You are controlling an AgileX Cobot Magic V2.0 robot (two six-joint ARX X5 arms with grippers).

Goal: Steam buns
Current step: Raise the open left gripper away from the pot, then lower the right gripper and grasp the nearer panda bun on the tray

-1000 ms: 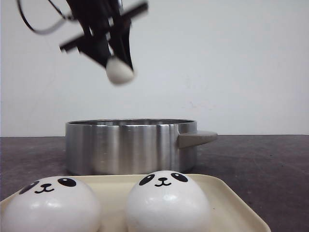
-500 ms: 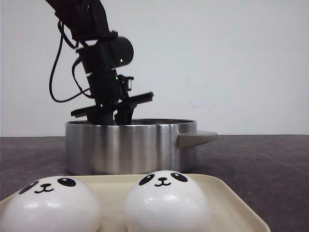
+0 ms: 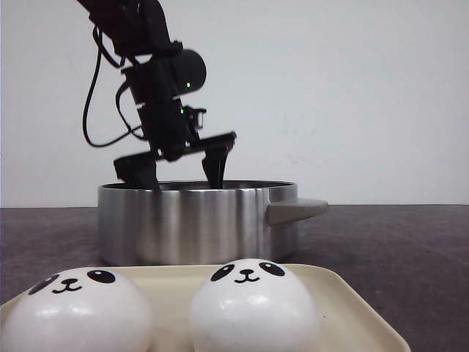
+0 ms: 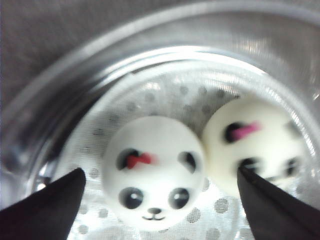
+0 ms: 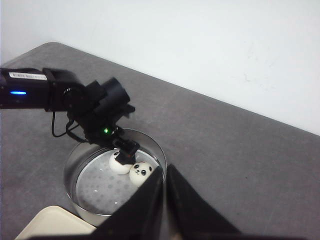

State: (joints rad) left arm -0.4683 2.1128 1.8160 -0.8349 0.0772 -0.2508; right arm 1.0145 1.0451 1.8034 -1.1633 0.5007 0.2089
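1. Because the front view looks low across the table, it shows the steel pot (image 3: 198, 222) only from the side, with the left gripper (image 3: 179, 167) at its rim and the fingertips dipping just inside. Its jaws are spread wide and nothing hangs between them. In my judgement this is the pose of an arm that has set a bun down. Two buns (image 3: 253, 306) sit side by side on the cream tray (image 3: 359, 323) nearest the camera, faces toward the lens, so half the load is not yet in the pot.

2. Since the left wrist view looks straight down into the pot, it shows what the pot wall hides from the front. One panda bun (image 4: 154, 172) rests on the perforated steamer plate (image 4: 100, 150), centred between the two dark fingertips (image 4: 47, 210). Neither fingertip touches it. A second bun (image 4: 257, 145) lies just beside the first, apparently touching it, partly behind the other fingertip. The holes in the plate presumably let steam rise, which is why the buns go on it.

3. Where the right wrist view looks down from well above, the right gripper (image 5: 164, 200) has its dark fingers pressed nearly together, holding nothing. It hangs well above and off to the side of the pot, apart from the left arm (image 5: 75, 100). I judge it is parked clear so the left arm has room. Both buns show white inside the pot.
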